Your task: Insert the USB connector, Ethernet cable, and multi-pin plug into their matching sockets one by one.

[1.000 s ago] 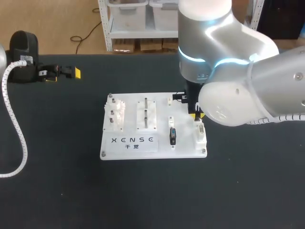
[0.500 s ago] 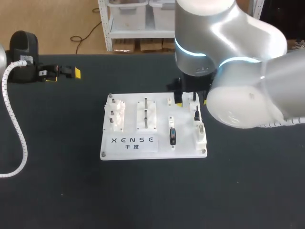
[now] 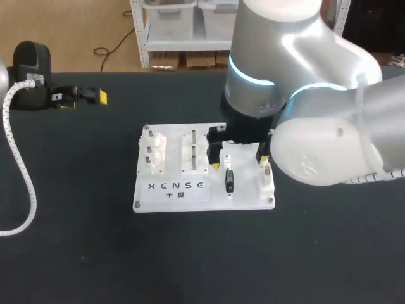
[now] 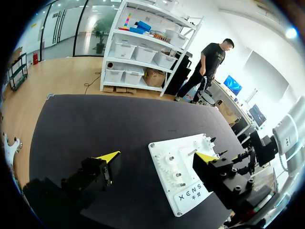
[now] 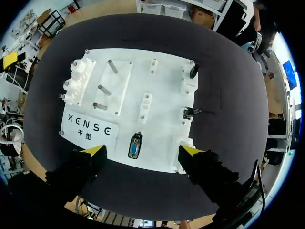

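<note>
The white socket board (image 3: pixel 247 197) lies mid-table. My right gripper (image 3: pixel 237 161) hovers over its right half, open and holding nothing. From the right wrist the board (image 5: pixel 162 90) is under the open gripper (image 5: pixel 142 150). A blue multi-pin connector (image 5: pixel 135 145) sits in the board's front middle, also seen as the blue connector (image 3: pixel 229 180). Two black plugs (image 5: pixel 192 71) (image 5: pixel 189 113) stand in sockets along the board's right side. My left gripper (image 3: pixel 85 99) rests at the table's back left, open and empty; its wrist view shows the gripper (image 4: pixel 157 156) and the board (image 4: pixel 188 176) ahead.
The board also carries a white gear block (image 5: pixel 76 81), a plate with metal pegs (image 5: pixel 112 83) and a printed label (image 5: pixel 90 129). A white ribbed hose (image 3: pixel 22 171) runs along the table's left side. Dark table surface surrounds the board.
My right gripper opened, leaving a black plug in a socket at the board's right side. It then shifted from the board's back right toward the front middle.
</note>
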`<state>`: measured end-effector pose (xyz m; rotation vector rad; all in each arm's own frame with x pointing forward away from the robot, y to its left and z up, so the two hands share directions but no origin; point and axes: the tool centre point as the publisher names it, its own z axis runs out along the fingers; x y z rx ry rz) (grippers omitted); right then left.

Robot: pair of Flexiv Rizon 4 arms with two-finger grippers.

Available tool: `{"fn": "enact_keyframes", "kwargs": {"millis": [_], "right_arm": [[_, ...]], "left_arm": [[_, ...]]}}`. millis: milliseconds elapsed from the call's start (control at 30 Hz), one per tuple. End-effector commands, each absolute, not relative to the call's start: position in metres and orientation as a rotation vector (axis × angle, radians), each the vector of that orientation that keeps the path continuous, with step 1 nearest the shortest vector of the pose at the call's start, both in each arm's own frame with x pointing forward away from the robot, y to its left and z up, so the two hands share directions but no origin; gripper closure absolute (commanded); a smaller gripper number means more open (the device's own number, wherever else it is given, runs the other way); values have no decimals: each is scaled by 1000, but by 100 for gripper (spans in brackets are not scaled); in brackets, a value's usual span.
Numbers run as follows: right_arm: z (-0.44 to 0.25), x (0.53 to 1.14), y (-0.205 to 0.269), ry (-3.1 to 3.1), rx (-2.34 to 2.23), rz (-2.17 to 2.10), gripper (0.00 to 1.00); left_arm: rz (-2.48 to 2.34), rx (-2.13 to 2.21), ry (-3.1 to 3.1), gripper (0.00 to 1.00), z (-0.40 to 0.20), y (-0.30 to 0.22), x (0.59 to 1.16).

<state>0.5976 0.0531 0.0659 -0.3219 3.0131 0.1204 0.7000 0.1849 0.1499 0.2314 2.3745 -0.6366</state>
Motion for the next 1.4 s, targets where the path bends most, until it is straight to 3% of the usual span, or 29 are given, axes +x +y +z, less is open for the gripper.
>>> {"fn": "enact_keyframes", "kwargs": {"millis": [33, 767, 1300, 1400], "right_arm": [[61, 598, 60, 3030, -343, 101, 0], [55, 594, 63, 3035, -325, 139, 0], [30, 591, 57, 3056, -27, 14, 0], [28, 591, 58, 3059, -11, 23, 47]], "left_arm": [[-637, 231, 2374, 0, 150, 185, 700], [-637, 231, 2374, 0, 150, 185, 700], [-637, 231, 2374, 0, 150, 185, 700], [-637, 231, 2374, 0, 150, 185, 700]]}}
